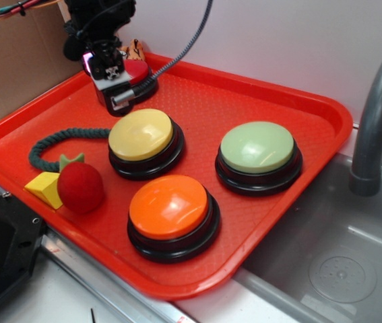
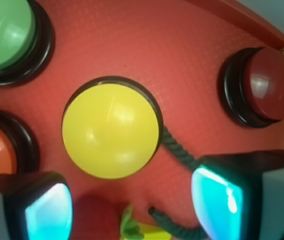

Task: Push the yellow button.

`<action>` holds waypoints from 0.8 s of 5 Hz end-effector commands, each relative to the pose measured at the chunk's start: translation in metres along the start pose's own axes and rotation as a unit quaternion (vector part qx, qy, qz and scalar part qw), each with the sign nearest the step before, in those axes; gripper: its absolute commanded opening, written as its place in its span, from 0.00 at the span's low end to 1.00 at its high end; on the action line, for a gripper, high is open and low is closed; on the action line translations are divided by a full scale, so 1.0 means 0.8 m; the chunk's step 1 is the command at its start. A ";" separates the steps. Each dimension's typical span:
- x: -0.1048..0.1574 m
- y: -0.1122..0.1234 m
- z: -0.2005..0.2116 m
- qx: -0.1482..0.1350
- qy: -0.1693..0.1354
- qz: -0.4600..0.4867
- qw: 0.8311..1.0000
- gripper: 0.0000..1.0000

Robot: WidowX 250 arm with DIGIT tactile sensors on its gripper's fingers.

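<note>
Pincer (image 1: pixel 113 84) hung above the tray in front of the red button (image 2: pixel 266 85), fingers apart, nothing held. Yellow button (image 1: pixel 141 134) sat mid-tray, just forward of it, round so no long axis. Four buttons counted: yellow, red, green (image 1: pixel 257 147), orange (image 1: pixel 168 205).

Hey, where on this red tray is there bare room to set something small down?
The widest bare patch on the red tray is the far strip, between the red button behind the pincer and the green button. A smaller one lies left of the rope. Crowded: the yellow button, orange button and strawberry sit close together.
</note>
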State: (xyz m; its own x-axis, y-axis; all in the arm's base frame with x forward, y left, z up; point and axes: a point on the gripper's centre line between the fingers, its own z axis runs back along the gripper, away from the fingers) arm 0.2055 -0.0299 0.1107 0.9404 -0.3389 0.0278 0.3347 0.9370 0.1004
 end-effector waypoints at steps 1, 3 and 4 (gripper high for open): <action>0.011 0.002 0.003 -0.001 -0.014 -0.002 1.000 1.00; -0.001 0.002 0.022 -0.007 -0.013 0.017 1.000 1.00; -0.010 -0.001 0.039 -0.005 -0.017 0.024 1.000 1.00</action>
State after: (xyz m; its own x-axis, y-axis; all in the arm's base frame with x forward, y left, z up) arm 0.1864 -0.0251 0.1275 0.9593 -0.2823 0.0049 0.2811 0.9567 0.0751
